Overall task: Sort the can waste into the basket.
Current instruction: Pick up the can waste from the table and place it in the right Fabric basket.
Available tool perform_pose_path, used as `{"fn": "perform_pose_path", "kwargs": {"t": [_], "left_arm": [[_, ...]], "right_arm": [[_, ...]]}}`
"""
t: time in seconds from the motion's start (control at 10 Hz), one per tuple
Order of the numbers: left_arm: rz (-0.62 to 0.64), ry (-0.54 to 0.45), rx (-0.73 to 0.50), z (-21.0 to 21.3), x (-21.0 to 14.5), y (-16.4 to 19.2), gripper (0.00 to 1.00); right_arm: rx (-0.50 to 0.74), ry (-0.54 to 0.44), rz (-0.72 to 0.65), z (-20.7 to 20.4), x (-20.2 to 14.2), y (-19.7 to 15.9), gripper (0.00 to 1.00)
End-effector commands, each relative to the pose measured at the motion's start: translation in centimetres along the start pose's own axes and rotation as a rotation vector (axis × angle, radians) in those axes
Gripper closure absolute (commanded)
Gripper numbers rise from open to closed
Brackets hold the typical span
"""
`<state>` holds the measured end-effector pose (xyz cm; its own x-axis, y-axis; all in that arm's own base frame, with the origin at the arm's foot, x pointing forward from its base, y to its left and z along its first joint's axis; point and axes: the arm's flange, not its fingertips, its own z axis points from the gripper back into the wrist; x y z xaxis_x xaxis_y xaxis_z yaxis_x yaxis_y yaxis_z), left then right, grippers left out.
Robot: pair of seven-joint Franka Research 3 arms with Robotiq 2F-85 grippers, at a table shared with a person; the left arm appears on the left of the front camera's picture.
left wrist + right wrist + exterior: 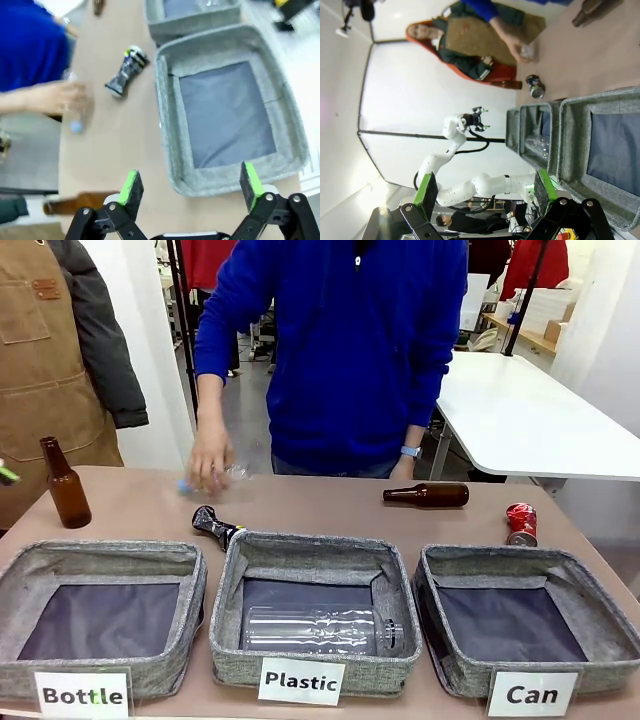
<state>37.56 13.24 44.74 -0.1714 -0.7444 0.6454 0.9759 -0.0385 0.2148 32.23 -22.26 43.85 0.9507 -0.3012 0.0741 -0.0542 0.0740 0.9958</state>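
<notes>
Grey fabric basket (462,670), label "Can": lower right of the front frame. Cans, 2: red can (521,524) on the table (320,505) just behind it, at right; dark blue can (215,526) left of centre, beside the Plastic bin (228,640). Tools, 2: left gripper (190,182) and right gripper (486,187), fingers spread, holding nothing.

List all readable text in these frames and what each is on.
"Bottle": left label, on the left bin.
"Plastic": middle label, on the middle bin.
"Can": right label, on the right basket.
Red can and dark can: there is print, but it is too small and blurred to read.
</notes>
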Motion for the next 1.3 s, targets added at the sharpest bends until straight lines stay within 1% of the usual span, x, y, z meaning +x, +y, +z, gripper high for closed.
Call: {"fn": "perform_pose_path", "kwargs": {"t": [0.0,0.2,0.3,0.4,0.5,0.7,0.8,0.9,1.0,1.1,1.2], "left_arm": [[0.106,-0.07,0.075,-1.2,-0.6,0.1,0.0],[0.076,-0.065,0.06,-1.6,0.4,1.0,0.0],[0.051,-0.046,0.049,-2.0,1.7,1.8,0.0],[0.052,-0.025,0.053,-2.7,3.3,3.0,0.0],[0.045,0.02,0.037,-4.0,5.8,5.2,0.0],[0.048,0.156,-0.009,-7.6,10.3,9.5,0.0],[0.058,0.203,-0.045,-8.7,11.4,11.4,0.0],[0.039,0.18,-0.073,-8.7,11.5,12.1,0.0],[0.055,0.174,-0.071,-8.6,11.1,12.3,0.0],[0.081,0.165,-0.067,-7.9,10.0,11.8,0.0],[0.114,0.136,-0.042,-6.7,8.4,10.7,0.0]], "right_arm": [[-0.001,0.013,0.022,0.1,-0.1,0.2,0.0],[-0.001,0.013,0.022,0.1,-0.1,0.2,0.0],[-0.001,0.013,0.022,0.1,-0.1,0.2,0.0],[-0.001,0.013,0.022,0.1,-0.1,0.2,0.0],[-0.001,0.013,0.022,0.1,-0.1,0.2,0.0],[-0.001,0.013,0.022,0.1,-0.1,0.2,0.0],[-0.001,0.013,0.022,0.1,-0.1,0.2,0.0],[-0.001,0.013,0.022,0.1,-0.1,0.2,0.0],[-0.001,0.013,0.022,0.1,-0.1,0.2,0.0],[-0.001,0.013,0.022,0.1,-0.1,0.2,0.0],[-0.001,0.013,0.022,0.1,-0.1,0.2,0.0]]}}
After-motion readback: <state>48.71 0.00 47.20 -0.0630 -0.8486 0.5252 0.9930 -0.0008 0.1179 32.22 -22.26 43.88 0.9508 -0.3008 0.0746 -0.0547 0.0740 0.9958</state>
